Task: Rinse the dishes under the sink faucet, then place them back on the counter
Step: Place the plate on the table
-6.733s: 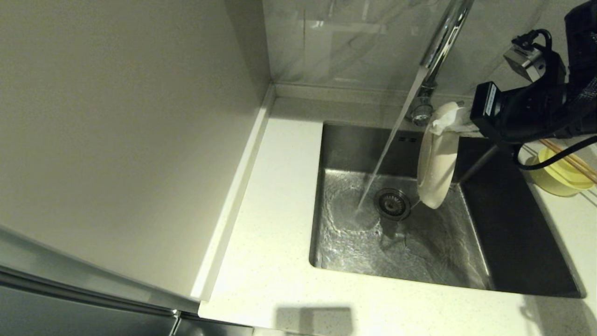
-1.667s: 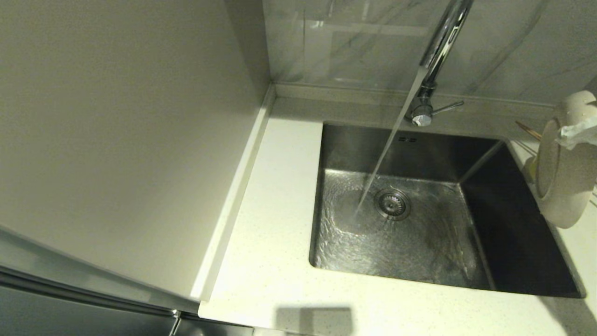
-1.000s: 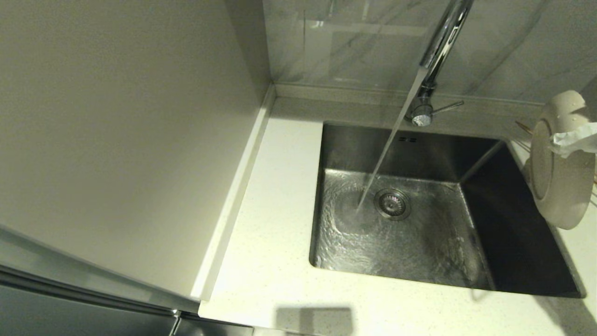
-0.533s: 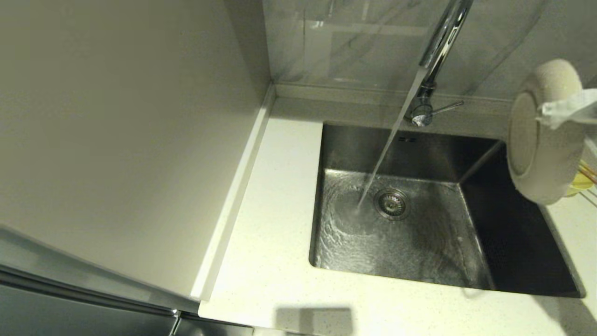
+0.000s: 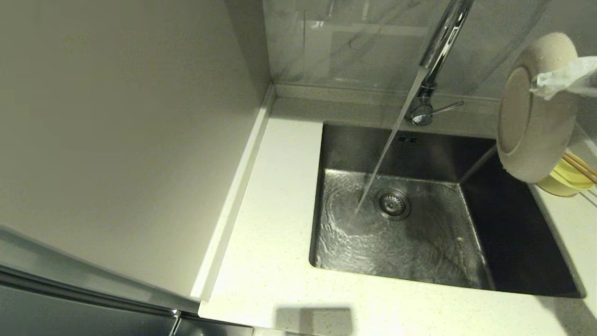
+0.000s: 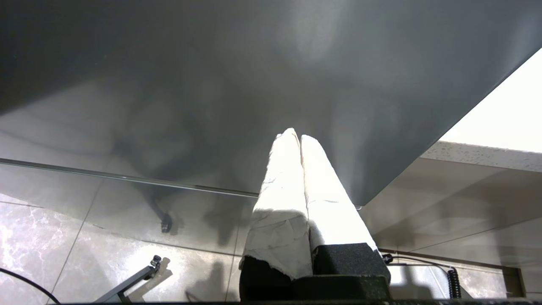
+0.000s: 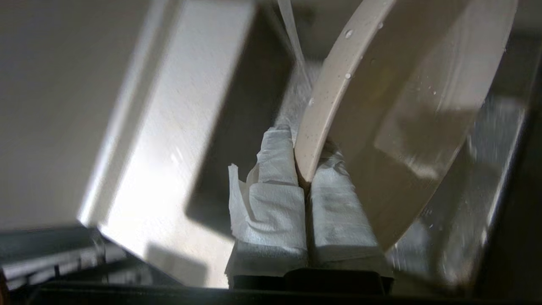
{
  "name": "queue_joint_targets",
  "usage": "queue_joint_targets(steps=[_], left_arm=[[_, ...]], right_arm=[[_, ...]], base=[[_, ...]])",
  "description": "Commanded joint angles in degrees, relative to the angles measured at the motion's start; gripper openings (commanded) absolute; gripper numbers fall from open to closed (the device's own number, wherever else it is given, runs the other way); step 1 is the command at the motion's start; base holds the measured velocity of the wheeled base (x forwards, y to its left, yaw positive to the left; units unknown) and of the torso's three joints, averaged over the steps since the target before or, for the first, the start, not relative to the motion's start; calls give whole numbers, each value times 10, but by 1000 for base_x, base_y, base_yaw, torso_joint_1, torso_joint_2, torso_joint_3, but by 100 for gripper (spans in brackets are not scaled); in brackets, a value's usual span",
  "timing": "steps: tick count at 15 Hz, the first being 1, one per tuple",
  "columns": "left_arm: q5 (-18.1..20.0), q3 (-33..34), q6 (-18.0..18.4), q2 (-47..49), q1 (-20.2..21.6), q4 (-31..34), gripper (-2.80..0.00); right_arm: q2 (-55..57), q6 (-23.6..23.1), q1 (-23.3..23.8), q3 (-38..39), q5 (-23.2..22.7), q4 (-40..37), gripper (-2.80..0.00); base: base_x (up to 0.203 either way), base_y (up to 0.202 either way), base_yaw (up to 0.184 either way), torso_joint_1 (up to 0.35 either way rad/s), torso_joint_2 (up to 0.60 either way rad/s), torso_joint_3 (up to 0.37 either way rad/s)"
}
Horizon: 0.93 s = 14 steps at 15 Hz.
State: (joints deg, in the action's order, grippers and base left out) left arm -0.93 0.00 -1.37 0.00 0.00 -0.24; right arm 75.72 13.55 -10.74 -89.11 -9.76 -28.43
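The cream-white plate (image 5: 531, 112) hangs on edge in the air over the sink's right rim, well clear of the water. My right gripper (image 5: 548, 84), its fingers wrapped in white paper, is shut on the plate's upper rim; the right wrist view shows the rim of the plate (image 7: 394, 106) pinched between the fingers (image 7: 275, 169). Below the plate, the pale-yellow bowl (image 5: 562, 182) stands on the counter with the brown chopsticks (image 5: 580, 165) lying across it. The chrome faucet (image 5: 440, 42) pours a slanted stream into the steel sink (image 5: 508, 233) beside the drain (image 5: 393, 204). My left gripper (image 6: 296, 135) is shut and empty, parked low beside the cabinet.
White speckled counter (image 5: 275, 210) runs along the left and front of the sink. A plain beige wall panel (image 5: 121, 130) rises on the left. The faucet's lever rod (image 5: 445, 108) points right. In the left wrist view there are floor tiles (image 6: 63, 237) and a dark cabinet front.
Over the last second the plate has risen and shifted left from the right edge towards the sink, uncovering the yellow bowl and chopsticks. Water keeps running. Earlier the plate hung inside the sink near the stream.
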Motion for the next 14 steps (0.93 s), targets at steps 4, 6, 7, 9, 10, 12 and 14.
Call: queue_joint_targets(steps=[4,6,7,9,10,12,14], left_arm=[[0,0,0,-1,0,0,-280],[0,0,0,-1,0,0,-280],[0,0,0,-1,0,0,-280],[0,0,0,-1,0,0,-280],[0,0,0,-1,0,0,-280],[0,0,0,-1,0,0,-280],[0,0,0,-1,0,0,-280]], right_arm=[[-46,-141,1,179,132,-7,-280],[-86,-214,4,239,193,-13,-280],[-106,-241,7,261,206,-26,-280],[-138,-268,21,301,213,-79,-280],[-150,-270,28,319,213,-98,-280],[-172,-271,34,354,214,-118,-280],[-181,-272,41,377,250,-151,-280]], base=[[0,0,0,0,0,0],[0,0,0,0,0,0],[0,0,0,0,0,0],[0,0,0,0,0,0],[0,0,0,0,0,0],[0,0,0,0,0,0],[0,0,0,0,0,0]])
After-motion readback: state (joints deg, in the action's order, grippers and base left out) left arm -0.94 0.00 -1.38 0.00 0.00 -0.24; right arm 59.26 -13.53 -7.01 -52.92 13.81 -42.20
